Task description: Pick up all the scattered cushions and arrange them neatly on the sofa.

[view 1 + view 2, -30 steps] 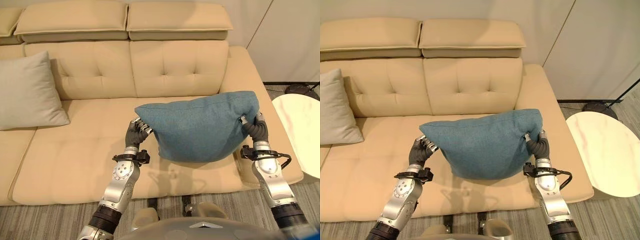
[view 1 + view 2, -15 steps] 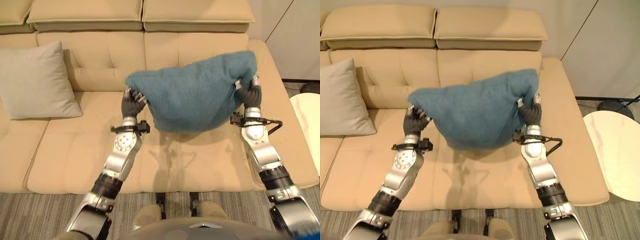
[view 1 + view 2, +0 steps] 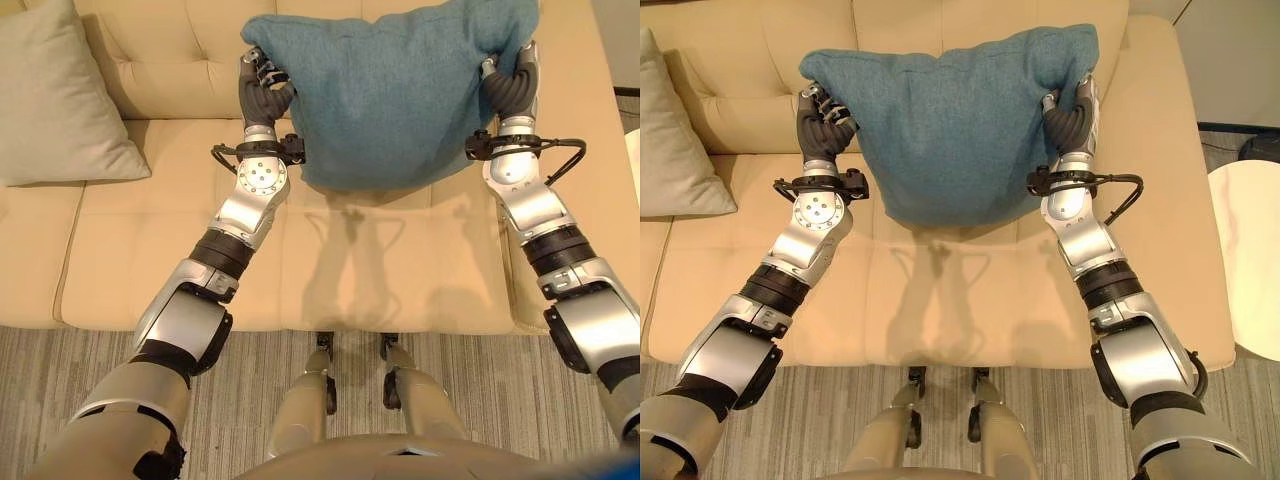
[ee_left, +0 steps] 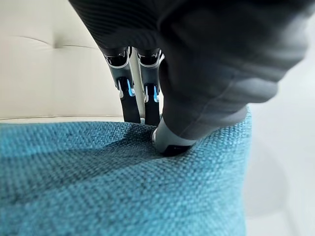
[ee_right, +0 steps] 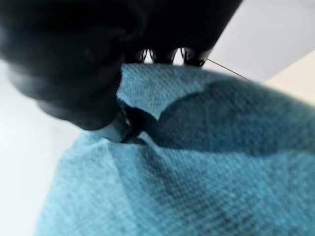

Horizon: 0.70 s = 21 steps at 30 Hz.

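A teal cushion (image 3: 385,95) hangs in the air in front of the beige sofa's (image 3: 180,240) backrest, held by its two upper corners. My left hand (image 3: 262,92) is shut on its left corner, and my right hand (image 3: 510,85) is shut on its right corner. In the left wrist view the thumb and fingers (image 4: 129,96) pinch the teal cloth (image 4: 98,182). The right wrist view shows the same pinch on the cushion (image 5: 187,167). A pale grey cushion (image 3: 55,95) leans upright against the backrest at the sofa's left.
A round white side table (image 3: 1250,260) stands right of the sofa's arm. Grey striped carpet (image 3: 90,355) runs along the sofa's front edge. The seat between the two cushions is bare.
Both arms have stretched forward and carried the teal cushion from over the seat up against the backrest. The camera has tipped down and moved closer to the sofa.
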### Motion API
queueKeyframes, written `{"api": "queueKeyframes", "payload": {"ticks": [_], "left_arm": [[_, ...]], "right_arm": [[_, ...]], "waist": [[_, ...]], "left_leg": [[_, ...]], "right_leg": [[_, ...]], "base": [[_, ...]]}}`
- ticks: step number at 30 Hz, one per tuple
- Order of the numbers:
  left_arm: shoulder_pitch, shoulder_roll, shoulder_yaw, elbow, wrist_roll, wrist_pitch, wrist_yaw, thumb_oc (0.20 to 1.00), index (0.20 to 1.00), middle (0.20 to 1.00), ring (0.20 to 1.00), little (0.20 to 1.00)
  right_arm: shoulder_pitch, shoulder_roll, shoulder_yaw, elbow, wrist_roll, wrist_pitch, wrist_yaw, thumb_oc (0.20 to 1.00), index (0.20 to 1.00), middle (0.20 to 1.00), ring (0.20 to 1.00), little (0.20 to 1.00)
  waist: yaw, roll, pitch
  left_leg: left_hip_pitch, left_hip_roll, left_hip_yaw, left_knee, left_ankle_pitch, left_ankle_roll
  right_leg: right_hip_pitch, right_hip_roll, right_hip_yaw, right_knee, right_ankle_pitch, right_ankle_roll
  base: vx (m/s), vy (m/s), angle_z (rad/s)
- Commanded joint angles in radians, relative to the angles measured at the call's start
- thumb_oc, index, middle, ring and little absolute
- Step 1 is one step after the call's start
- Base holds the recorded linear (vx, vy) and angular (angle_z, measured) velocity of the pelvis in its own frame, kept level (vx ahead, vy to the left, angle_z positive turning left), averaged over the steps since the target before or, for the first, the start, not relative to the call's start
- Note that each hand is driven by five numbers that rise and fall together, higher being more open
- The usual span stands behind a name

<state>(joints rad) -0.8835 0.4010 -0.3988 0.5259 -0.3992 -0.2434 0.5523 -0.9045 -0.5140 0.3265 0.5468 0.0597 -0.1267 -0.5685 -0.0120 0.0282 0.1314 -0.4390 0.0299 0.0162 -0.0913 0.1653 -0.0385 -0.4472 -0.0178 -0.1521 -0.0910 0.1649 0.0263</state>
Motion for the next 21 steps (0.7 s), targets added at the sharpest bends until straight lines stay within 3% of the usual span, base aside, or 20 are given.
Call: {"api": "queueKeyframes", "payload": {"ticks": [1, 14, 15, 16, 17, 18, 21], "left_arm": [[-0.142, 0.009, -0.042, -0.055, 0.081, -0.121, -0.01, 0.2, 0.2, 0.2, 0.2, 0.2], [-0.273, 0.066, -0.092, 0.025, 0.094, -0.122, -0.031, 0.2, 0.2, 0.2, 0.2, 0.2], [-0.286, 0.072, -0.098, 0.04, 0.097, -0.118, -0.034, 0.479, 0.479, 0.479, 0.479, 0.479], [-0.304, 0.075, -0.109, 0.065, 0.102, -0.112, -0.035, 0.925, 0.925, 0.925, 0.925, 0.925], [-0.32, 0.081, -0.121, 0.098, 0.104, -0.104, -0.035, 1.0, 1.0, 1.0, 1.0, 1.0], [-0.366, 0.095, -0.143, 0.159, 0.108, -0.093, -0.034, 1.0, 1.0, 1.0, 1.0, 1.0], [-0.404, 0.118, -0.162, 0.224, 0.114, -0.073, -0.039, 1.0, 1.0, 1.0, 1.0, 1.0]], "right_arm": [[-0.134, 0.015, 0.03, -0.075, -0.002, -0.095, -0.007, 0.2, 0.2, 0.2, 0.2, 0.2], [-0.214, -0.018, 0.091, 0.058, 0.025, -0.108, 0.028, 0.2, 0.2, 0.2, 0.2, 0.2], [-0.219, -0.021, 0.093, 0.067, 0.026, -0.105, 0.029, 0.2, 0.2, 0.2, 0.2, 0.2], [-0.224, -0.023, 0.099, 0.081, 0.023, -0.102, 0.03, 0.2, 0.2, 0.2, 0.2, 0.2], [-0.235, -0.03, 0.111, 0.098, 0.018, -0.097, 0.029, 0.542, 0.542, 0.542, 0.542, 0.542], [-0.27, -0.053, 0.14, 0.141, 0.005, -0.083, 0.024, 1.0, 1.0, 1.0, 1.0, 1.0], [-0.312, -0.086, 0.179, 0.192, -0.012, -0.064, 0.017, 1.0, 1.0, 1.0, 1.0, 1.0]], "waist": [[-0.006, -0.056, -0.035], [-0.009, -0.042, -0.048], [-0.011, -0.042, -0.049], [-0.012, -0.042, -0.051], [-0.014, -0.042, -0.052], [-0.017, -0.044, -0.055], [-0.019, -0.044, -0.055]], "left_leg": [[-0.001, 0.015, 0.006, 0.004, -0.061, -0.078], [-0.116, 0.019, -0.007, 0.004, -0.036, -0.1], [-0.124, 0.018, -0.008, 0.004, -0.03, -0.1], [-0.126, 0.019, -0.01, 0.004, -0.029, -0.101], [-0.125, 0.02, -0.009, 0.004, -0.033, -0.101], [-0.129, 0.021, -0.008, 0.004, -0.031, -0.102], [-0.132, 0.02, -0.006, 0.004, -0.025, -0.102]], "right_leg": [[0.035, -0.061, 0.062, 0.004, -0.088, 0.138], [-0.088, -0.058, 0.054, 0.004, -0.076, 0.146], [-0.095, -0.059, 0.053, 0.004, -0.07, 0.147], [-0.099, -0.06, 0.053, 0.004, -0.069, 0.148], [-0.099, -0.059, 0.052, 0.004, -0.072, 0.149], [-0.104, -0.06, 0.052, 0.004, -0.068, 0.151], [-0.108, -0.062, 0.052, 0.004, -0.063, 0.152]], "base": [[-0.02, -0.035, 0.0], [0.0, -0.019, 0.02], [0.0, -0.008, 0.07], [0.01, -0.009, 0.04], [0.02, -0.016, 0.04], [0.02, -0.014, 0.03], [0.0, 0.0, 0.0]]}}
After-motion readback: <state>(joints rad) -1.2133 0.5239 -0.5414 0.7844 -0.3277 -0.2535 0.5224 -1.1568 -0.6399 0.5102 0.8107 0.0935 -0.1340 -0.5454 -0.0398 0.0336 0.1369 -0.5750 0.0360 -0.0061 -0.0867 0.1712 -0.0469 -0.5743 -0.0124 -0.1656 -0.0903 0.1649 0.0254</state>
